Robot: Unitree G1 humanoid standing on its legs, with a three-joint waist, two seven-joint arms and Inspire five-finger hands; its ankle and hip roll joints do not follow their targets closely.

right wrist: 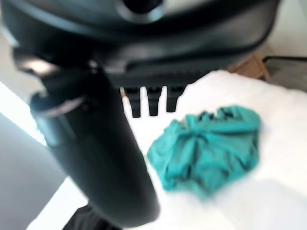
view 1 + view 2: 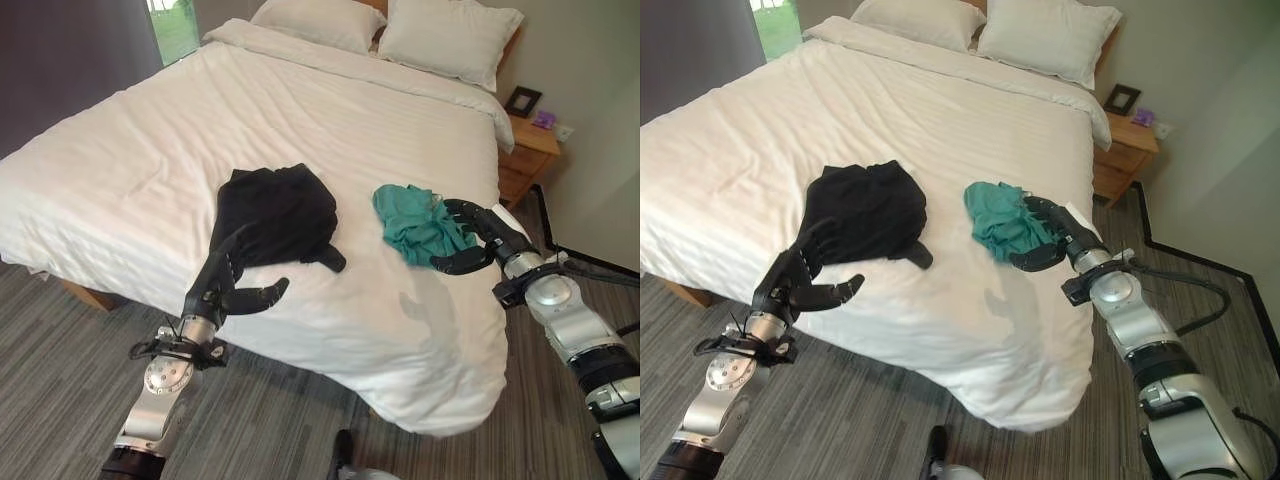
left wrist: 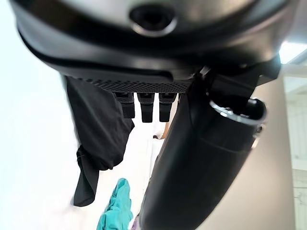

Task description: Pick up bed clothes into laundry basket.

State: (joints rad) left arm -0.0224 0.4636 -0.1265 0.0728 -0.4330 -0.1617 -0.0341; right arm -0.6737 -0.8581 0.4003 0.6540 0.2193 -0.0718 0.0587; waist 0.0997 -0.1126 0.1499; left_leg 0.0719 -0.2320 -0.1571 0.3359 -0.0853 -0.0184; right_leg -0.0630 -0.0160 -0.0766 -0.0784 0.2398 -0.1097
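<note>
A black garment [image 2: 277,212] lies crumpled near the front of the white bed [image 2: 140,170]. A teal garment [image 2: 412,222] is bunched up to its right, close to the bed's right edge. My left hand [image 2: 225,282] hovers open at the black garment's near edge, fingers spread over the cloth and thumb out over the sheet. My right hand [image 2: 478,238] is open at the teal garment's right side, fingers and thumb bracketing it without closing. The right wrist view has the teal garment [image 1: 211,148] just past the fingers [image 1: 152,101]. The left wrist view looks along the black garment [image 3: 98,134].
Two white pillows [image 2: 390,28] rest at the head of the bed. A wooden nightstand [image 2: 525,155] with a small picture frame [image 2: 522,100] stands at the right of the bed. Grey striped carpet [image 2: 60,360] runs along the bed's near side.
</note>
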